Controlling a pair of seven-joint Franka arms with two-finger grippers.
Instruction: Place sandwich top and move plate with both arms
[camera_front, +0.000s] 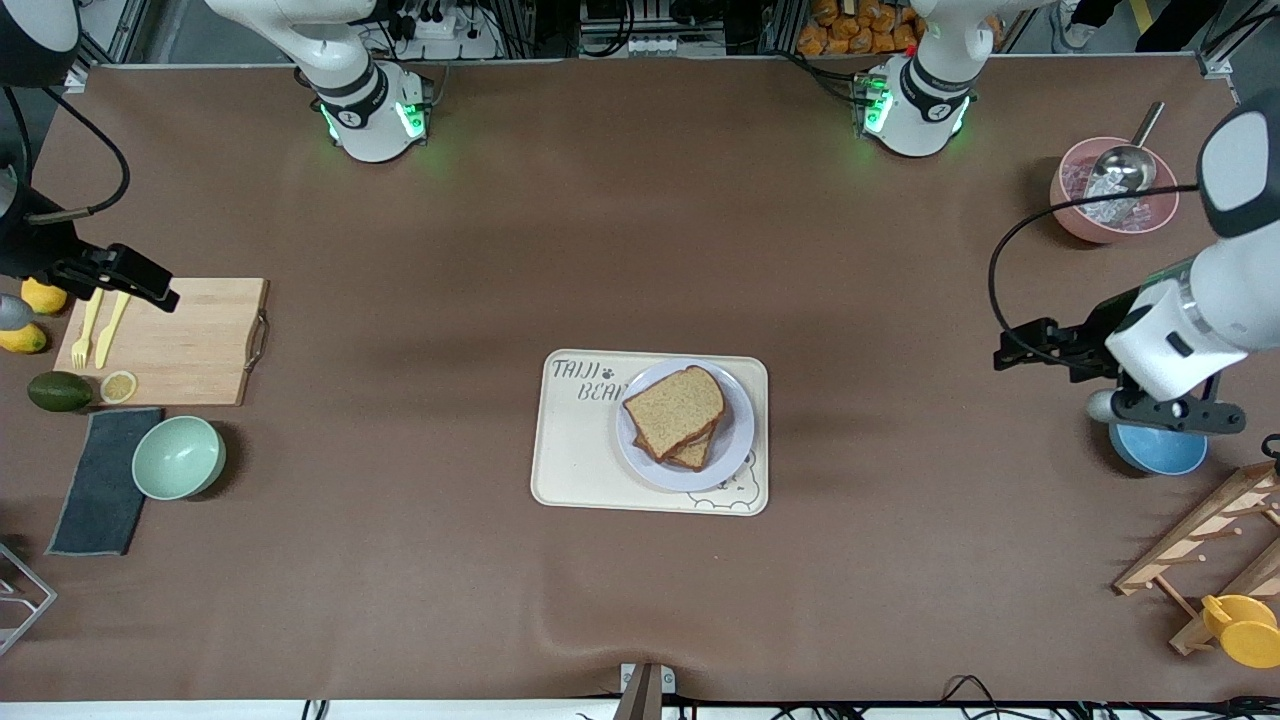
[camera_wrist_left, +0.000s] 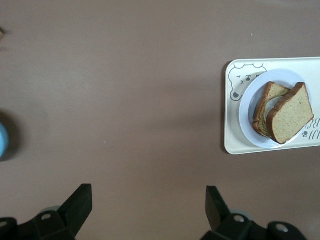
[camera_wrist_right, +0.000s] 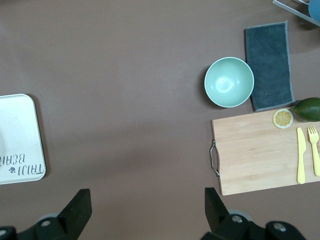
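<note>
The sandwich top (camera_front: 675, 408) lies on a lower bread slice on the lavender-white plate (camera_front: 735, 440), slightly askew. The plate sits on the cream bear tray (camera_front: 570, 460) at mid-table. The left wrist view shows the same slice (camera_wrist_left: 291, 114), plate (camera_wrist_left: 247, 112) and tray (camera_wrist_left: 235, 145). My left gripper (camera_wrist_left: 148, 200) is open and empty, held high beside the blue bowl at the left arm's end (camera_front: 1172, 412). My right gripper (camera_wrist_right: 147, 202) is open and empty, high by the cutting board; in the front view its arm is partly cut off at the edge.
At the right arm's end: wooden cutting board (camera_front: 180, 340) with yellow knife and fork, lemon slice, avocado, green bowl (camera_front: 178, 457), dark cloth (camera_front: 100, 480). At the left arm's end: pink bowl with scoop (camera_front: 1112, 195), blue bowl (camera_front: 1160, 452), wooden rack (camera_front: 1210, 540), yellow cup.
</note>
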